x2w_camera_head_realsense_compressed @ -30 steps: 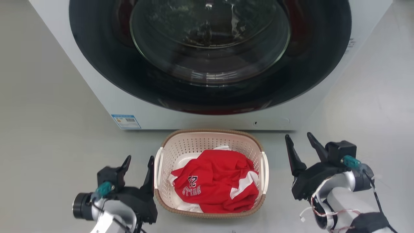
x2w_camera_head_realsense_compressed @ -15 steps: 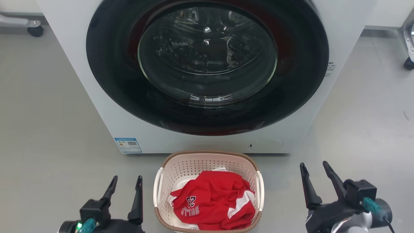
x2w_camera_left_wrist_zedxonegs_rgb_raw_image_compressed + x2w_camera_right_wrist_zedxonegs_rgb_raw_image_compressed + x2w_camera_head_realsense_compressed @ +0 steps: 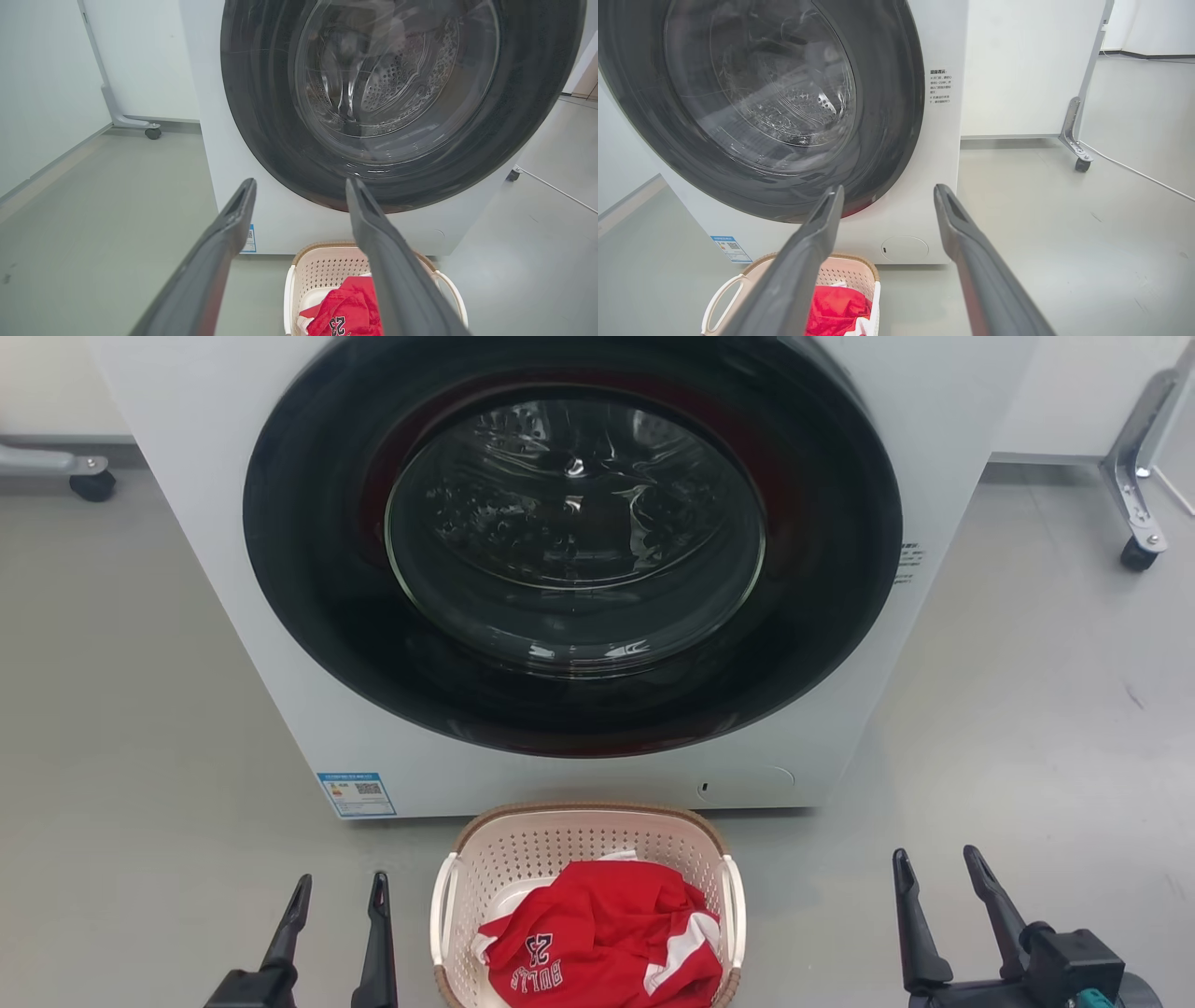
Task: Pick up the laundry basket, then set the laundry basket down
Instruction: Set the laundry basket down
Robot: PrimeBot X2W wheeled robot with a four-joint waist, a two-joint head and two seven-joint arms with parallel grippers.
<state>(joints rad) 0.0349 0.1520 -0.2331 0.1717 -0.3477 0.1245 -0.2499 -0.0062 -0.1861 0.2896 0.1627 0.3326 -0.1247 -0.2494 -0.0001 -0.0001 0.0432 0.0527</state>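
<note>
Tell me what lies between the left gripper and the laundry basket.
Only bare grey floor: in the head view the open left gripper stands apart from the laundry basket, nothing between them.

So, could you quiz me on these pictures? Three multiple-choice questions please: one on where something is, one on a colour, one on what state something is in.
1. Where does the laundry basket sit relative to the washer?
A. On top of it
B. On the floor just in front of it
C. Inside its drum

2. What colour is the top garment in the basket?
A. Red with white trim
B. Blue
C. Green

3. What state are the left gripper and right gripper in?
A. Both shut on the basket
B. One shut on the garment
C. Both open, holding nothing

Answers:
1 B: the basket stands on the grey floor at the washer's base.
2 A: the head view shows red cloth with white panels.
3 C: each gripper is spread wide, with nothing in it, off to one side of the basket.
</note>
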